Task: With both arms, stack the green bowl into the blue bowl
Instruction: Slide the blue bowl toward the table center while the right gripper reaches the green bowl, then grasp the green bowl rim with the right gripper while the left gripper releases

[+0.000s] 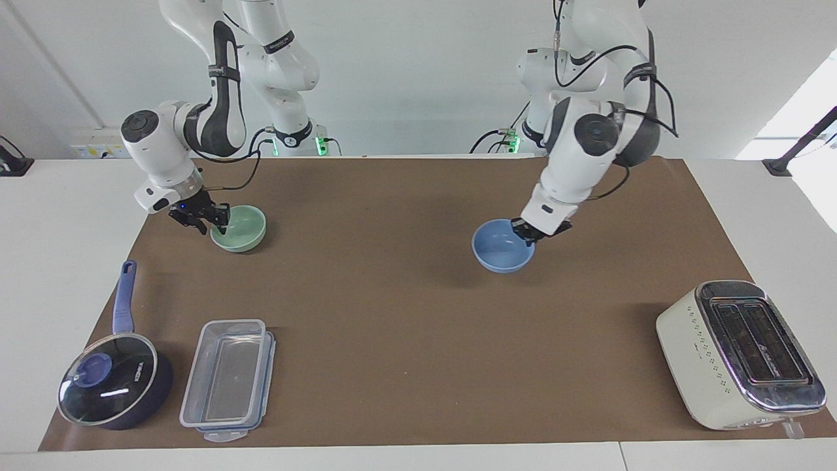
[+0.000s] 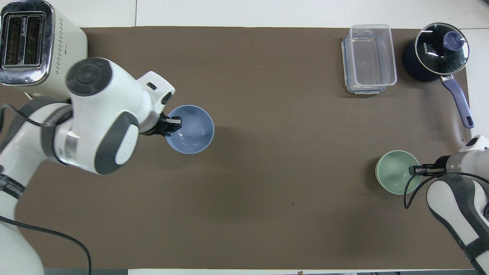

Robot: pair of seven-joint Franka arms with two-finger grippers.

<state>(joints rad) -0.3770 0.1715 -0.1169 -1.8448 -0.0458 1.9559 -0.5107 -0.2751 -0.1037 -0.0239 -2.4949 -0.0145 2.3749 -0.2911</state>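
Note:
The blue bowl [image 1: 501,246] hangs a little above the brown mat, over a spot toward the table's middle. My left gripper [image 1: 531,232] is shut on its rim at the side toward the left arm's end. It also shows in the overhead view [image 2: 193,130], with the left gripper [image 2: 172,125] at its edge. The green bowl [image 1: 240,228] rests on the mat toward the right arm's end, also in the overhead view [image 2: 395,173]. My right gripper [image 1: 209,221] is closing on its rim, one finger inside the bowl; it also shows in the overhead view [image 2: 415,170].
A cream toaster [image 1: 739,353] stands at the left arm's end, far from the robots. A clear lidded container [image 1: 227,378] and a dark blue glass-lidded saucepan [image 1: 111,386] stand at the right arm's end, far from the robots.

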